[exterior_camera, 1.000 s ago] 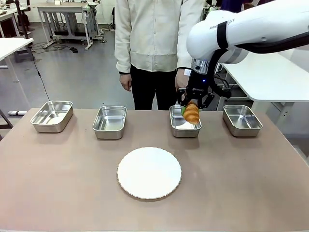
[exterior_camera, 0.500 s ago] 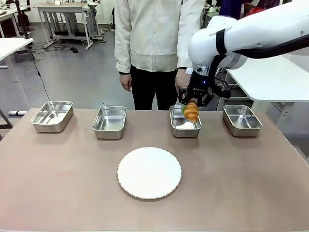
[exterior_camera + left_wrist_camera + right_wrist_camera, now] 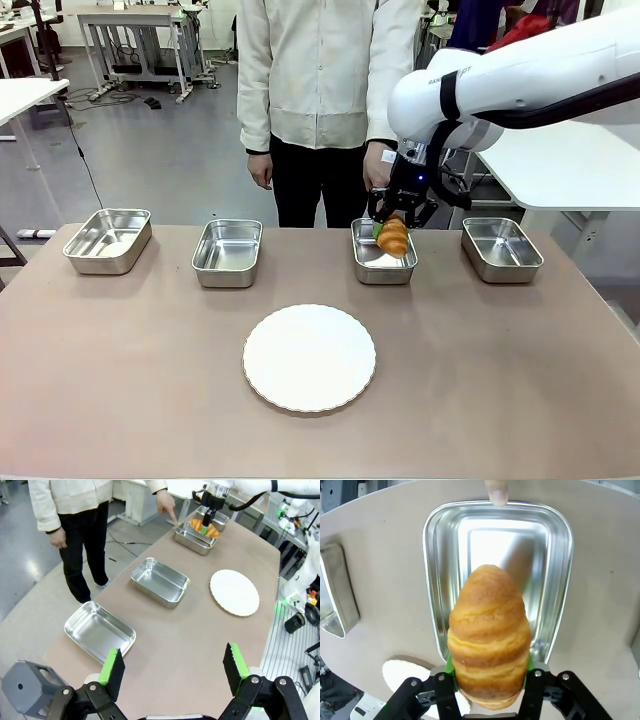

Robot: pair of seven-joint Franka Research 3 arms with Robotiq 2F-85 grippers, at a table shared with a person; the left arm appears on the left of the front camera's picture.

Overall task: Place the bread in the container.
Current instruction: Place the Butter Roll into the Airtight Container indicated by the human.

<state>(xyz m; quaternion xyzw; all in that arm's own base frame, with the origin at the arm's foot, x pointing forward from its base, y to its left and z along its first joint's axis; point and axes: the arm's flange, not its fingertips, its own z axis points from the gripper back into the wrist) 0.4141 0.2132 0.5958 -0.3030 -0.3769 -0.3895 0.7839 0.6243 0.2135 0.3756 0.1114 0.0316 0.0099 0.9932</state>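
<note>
The right claw (image 3: pixel 396 222) is clamped tight on the bread (image 3: pixel 393 236), a golden croissant that hangs sideways in the air. It is right over the container (image 3: pixel 383 262), the third shiny pan from the left on the brown surface (image 3: pixel 150 380). It sits there so the bread can drop straight in. The person's finger (image 3: pixel 496 492) points at the far rim of that pan, most likely to show which pan to use. I can't quite tell if the fingertip touches the rim. The left claw (image 3: pixel 172 672) waits over the other end of the surface with its green pads wide apart and nothing in it. The round white plate (image 3: pixel 309 357) sits bare in the middle.
</note>
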